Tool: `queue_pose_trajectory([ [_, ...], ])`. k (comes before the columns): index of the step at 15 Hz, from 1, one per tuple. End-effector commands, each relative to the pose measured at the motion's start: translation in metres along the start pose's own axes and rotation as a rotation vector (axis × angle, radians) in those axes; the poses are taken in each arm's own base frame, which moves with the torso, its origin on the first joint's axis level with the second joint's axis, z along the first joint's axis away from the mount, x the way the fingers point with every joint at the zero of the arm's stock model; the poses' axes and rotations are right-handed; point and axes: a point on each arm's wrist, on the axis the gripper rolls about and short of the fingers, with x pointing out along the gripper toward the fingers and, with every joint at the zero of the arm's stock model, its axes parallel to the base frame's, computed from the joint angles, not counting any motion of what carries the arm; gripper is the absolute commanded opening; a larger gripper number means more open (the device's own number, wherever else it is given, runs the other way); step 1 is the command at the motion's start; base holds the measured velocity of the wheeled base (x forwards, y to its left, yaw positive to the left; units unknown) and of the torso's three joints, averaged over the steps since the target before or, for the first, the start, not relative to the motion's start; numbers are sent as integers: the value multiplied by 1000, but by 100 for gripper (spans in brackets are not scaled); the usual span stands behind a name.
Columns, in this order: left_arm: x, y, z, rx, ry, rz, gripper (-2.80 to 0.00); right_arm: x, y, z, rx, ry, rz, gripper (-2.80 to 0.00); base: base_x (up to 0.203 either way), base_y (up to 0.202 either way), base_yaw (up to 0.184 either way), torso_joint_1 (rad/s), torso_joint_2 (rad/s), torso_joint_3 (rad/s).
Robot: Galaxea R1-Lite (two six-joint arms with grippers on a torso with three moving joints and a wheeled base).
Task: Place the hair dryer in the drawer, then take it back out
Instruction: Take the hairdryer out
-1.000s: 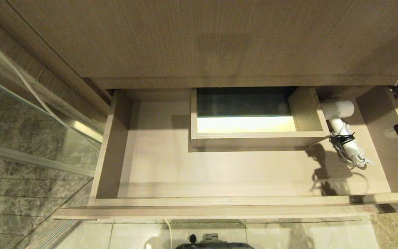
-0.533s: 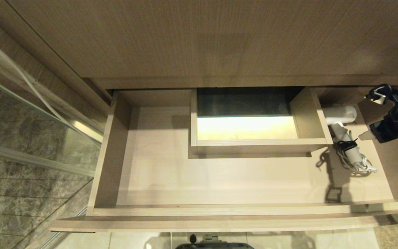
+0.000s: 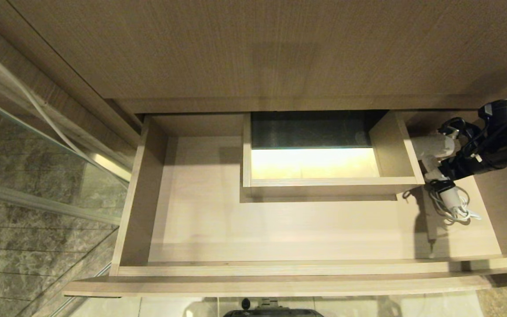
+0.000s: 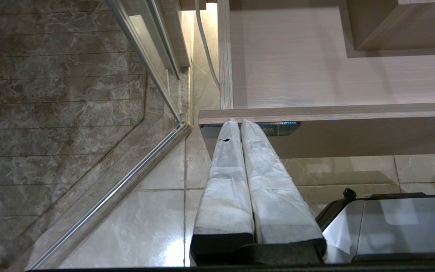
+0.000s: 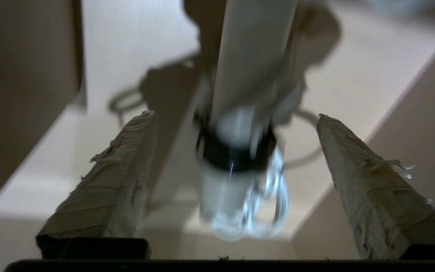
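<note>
Nearest the robot, the left end effector point(image 4: 240, 124) sits parked just outside the drawer point(image 3: 280, 281) front, padded fingers pressed together, nothing in them. The drawer itself is pulled wide open and mostly bare. A boxed notch point(image 3: 330, 180) sits toward the back, and the hair dryer point(image 3: 434, 152) lies over at about 3 o'clock of it, right beside its wall, handle pointing toward the front with the bundled cord point(image 3: 453, 209) at the end. The right end effector point(image 3: 449, 149) reaches in from the right, over the dryer. The right wrist view shows what the head view doesn't: fingers point(image 5: 104, 192) spread wide with the handle between them, not gripping it.
</note>
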Motion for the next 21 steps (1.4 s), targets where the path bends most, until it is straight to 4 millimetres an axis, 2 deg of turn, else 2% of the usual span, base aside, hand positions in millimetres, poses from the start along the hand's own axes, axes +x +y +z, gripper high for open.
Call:
queue_pose_trajectory([
  [1,0,0,0,0,2,-1,-280,33,-3,0,-17,-40,-10,0,0,0,0,0,0,0],
  [6,0,0,0,0,1,0,-280,61,-7,4,-26,-70,-23,0,0,0,0,0,0,0],
  [10,0,0,0,0,2,0,-280,69,-7,2,-24,-64,-21,0,0,0,0,0,0,0],
  [11,0,0,0,0,2,-1,-280,70,-7,1,-25,-63,-20,-280,0,0,0,0,0,0],
  [13,0,0,0,0,2,-1,-280,71,-8,2,-31,-69,-29,-280,0,0,0,0,0,0],
  [16,0,0,0,0,2,0,-280,61,-8,7,-39,-87,-37,-280,0,0,0,0,0,0],
  [19,0,0,0,0,2,0,-280,34,-9,15,-41,-112,-49,-280,0,0,0,0,0,0],
  [21,0,0,0,0,2,0,-280,9,-9,21,-44,-124,-56,-280,0,0,0,0,0,0],
])
